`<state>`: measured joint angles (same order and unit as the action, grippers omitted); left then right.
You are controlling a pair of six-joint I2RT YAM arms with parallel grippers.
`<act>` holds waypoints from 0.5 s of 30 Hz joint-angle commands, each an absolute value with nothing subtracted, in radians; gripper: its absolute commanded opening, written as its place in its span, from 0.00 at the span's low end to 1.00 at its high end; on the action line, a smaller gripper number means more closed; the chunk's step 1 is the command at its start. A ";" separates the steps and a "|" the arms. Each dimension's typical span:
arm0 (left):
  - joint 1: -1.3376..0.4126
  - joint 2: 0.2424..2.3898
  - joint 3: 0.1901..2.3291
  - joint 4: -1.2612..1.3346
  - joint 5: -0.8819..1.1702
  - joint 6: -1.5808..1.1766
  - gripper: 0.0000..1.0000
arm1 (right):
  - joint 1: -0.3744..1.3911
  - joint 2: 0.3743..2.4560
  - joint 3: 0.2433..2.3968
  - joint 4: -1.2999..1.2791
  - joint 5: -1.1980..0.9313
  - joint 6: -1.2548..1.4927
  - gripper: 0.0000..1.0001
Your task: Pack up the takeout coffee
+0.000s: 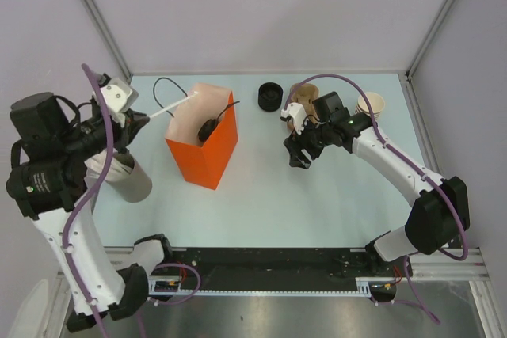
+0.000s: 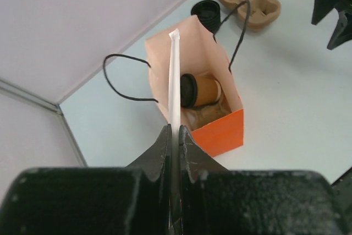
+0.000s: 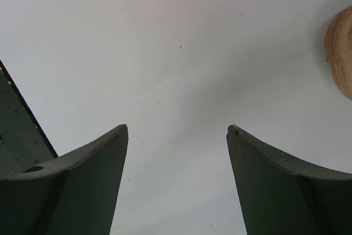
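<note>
Pale blue table [image 1: 317, 195], grey walls. Takeout coffee [image 2: 206, 90], lidded, laid on its side inside orange bag [image 2: 223, 130]; judged light, thin-walled, easily crushed, best gripped gently below the lid [image 2: 188, 90]. Left gripper [image 2: 174, 136]: clamped on white straw [image 2: 174, 75]. Right gripper [image 3: 177, 130]: spread, empty. Cup's tan wall is shown only by left wrist view; overhead, a dark shape is seen.

Pale table [image 1: 317, 195]: orange bag [image 1: 202, 156], carrier [image 2: 250, 6], black lids [image 1: 270, 96], cups [image 1: 371, 104].

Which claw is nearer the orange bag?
Left. The left claw, shut on a wrapped straw, sits close left of the orange bag; the right claw hangs open farther off to its right, by the cup carrier.
</note>
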<state>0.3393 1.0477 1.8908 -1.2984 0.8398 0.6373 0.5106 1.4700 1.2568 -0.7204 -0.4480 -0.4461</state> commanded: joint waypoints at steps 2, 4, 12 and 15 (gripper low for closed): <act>0.115 1.071 1.818 -1.258 0.513 0.529 0.00 | 0.508 1.454 1.256 -0.701 -0.443 -0.457 0.77; 0.025 1.072 1.786 -1.247 0.428 0.512 0.00 | 0.509 1.453 1.256 -0.701 -0.443 -0.459 0.77; -0.199 1.134 1.720 -1.246 0.184 0.499 0.00 | 0.509 1.459 1.255 -0.704 -0.440 -0.462 0.77; -0.224 1.158 1.704 -1.218 0.152 0.500 0.00 | 0.508 1.456 1.256 -0.704 -0.439 -0.462 0.77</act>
<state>-0.1879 1.1469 1.7130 -1.2652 0.2604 0.5365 0.5106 1.4700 1.2568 -0.7208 -0.4480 -0.4469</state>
